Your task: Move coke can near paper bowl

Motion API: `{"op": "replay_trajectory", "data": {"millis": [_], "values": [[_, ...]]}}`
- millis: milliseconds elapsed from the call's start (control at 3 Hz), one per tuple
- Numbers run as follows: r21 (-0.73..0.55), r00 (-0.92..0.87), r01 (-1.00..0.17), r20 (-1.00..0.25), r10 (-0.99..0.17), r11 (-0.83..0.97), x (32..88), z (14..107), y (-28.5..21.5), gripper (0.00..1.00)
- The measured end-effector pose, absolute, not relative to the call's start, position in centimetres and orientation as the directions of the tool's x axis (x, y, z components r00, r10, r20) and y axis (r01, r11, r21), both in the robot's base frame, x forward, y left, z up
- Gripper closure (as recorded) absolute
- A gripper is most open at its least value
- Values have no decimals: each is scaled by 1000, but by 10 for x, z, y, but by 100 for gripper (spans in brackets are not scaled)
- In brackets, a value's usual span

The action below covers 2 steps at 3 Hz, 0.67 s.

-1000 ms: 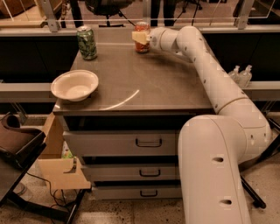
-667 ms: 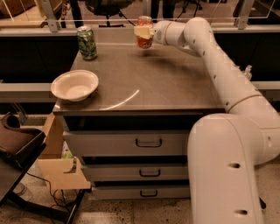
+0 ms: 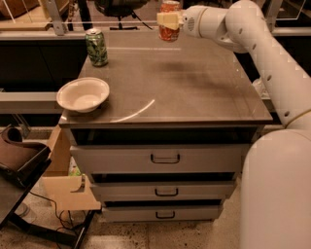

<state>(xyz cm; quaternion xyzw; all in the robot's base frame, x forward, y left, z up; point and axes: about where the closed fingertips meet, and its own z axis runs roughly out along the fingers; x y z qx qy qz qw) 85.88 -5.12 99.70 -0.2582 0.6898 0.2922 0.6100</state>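
The pincer is clamped on the coke can, holding it upright over the tabletop's 12 o'clock edge. The paper bowl sits at 8 o'clock, well apart from it. A green can stands at 10 o'clock.

No legible text, even on the small orange-red soda can clasped by the gripper at the far edge of the table.

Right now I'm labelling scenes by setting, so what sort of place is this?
Probably an office or lab workspace: a drawer cabinet serves as table, a chair stands behind it, cables trail on the floor. The gripper holds the coke can above the cabinet's far edge.
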Motion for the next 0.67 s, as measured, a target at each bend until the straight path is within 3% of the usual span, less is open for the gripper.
{"op": "replay_trajectory", "data": {"millis": [667], "values": [[52,-80,-734,-997,-9,677,795,1014,-57,100]]}}
